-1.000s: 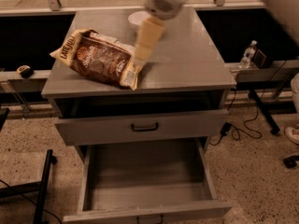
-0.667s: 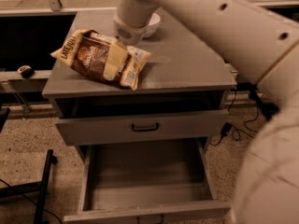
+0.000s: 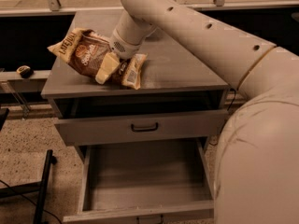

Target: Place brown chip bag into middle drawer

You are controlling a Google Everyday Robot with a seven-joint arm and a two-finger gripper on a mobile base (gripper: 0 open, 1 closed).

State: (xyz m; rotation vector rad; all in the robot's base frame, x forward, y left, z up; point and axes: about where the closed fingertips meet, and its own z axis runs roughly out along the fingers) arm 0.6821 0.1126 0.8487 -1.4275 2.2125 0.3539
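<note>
1. The brown chip bag [image 3: 86, 55] lies flat on the cabinet top [image 3: 187, 64], left of centre in the view. Its left corner reaches the top's left edge and its near end lies close to the front edge.
2. The gripper [image 3: 108, 68] rests on the bag's near-right part, reached down from the arm [image 3: 196, 31]. Whether it has closed on the bag cannot be told.
3. Judgement: contact over the bag's body suits pinching crinkly film.
4. The middle drawer [image 3: 84, 181] stands pulled out below, with its floor open from above.
5. 1 upper drawer front [image 3: 103, 129], with a black bar handle [image 3: 144, 127], projects beyond the top's front edge. Judgement: carry the bag forward past this front before lowering it.
6. The arm fills the right side; free room lies left and front.
</note>
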